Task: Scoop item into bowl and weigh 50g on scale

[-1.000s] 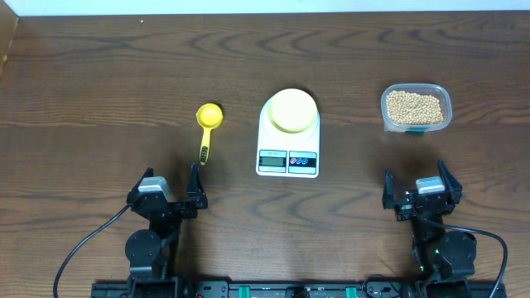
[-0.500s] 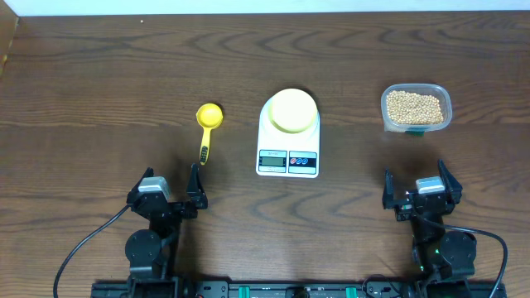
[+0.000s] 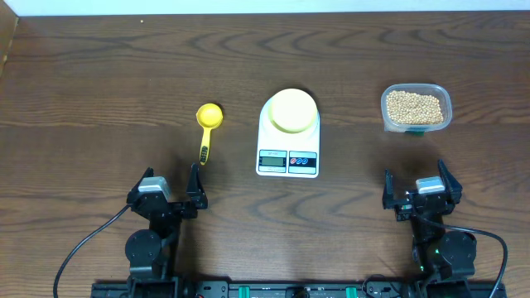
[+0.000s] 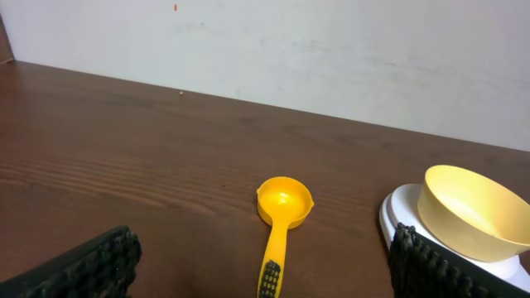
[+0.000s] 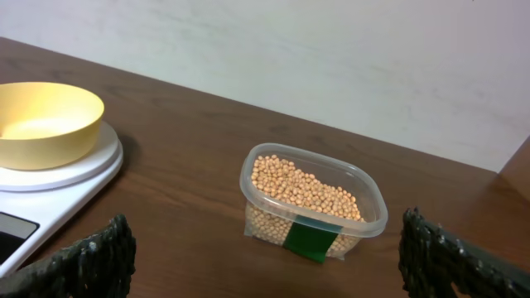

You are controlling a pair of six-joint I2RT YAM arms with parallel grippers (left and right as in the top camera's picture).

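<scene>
The pale yellow bowl (image 3: 291,110) sits empty on the white scale (image 3: 288,141) at the table's middle; both also show in the left wrist view, bowl (image 4: 472,211) on scale (image 4: 397,217), and in the right wrist view, bowl (image 5: 41,122) on scale (image 5: 74,170). Tan beans (image 3: 414,106) fill a clear tub (image 3: 416,127) at the right, and the beans also show in the right wrist view (image 5: 302,189). A bright yellow scoop (image 3: 207,124) lies left of the scale, handle toward me (image 4: 277,223). My left gripper (image 3: 171,194) and right gripper (image 3: 414,190) are open and empty near the front edge.
The tub carries a green label (image 5: 308,238) on its near side. A pale wall (image 4: 331,50) stands behind the table's far edge. Cables run from both grippers at the front edge.
</scene>
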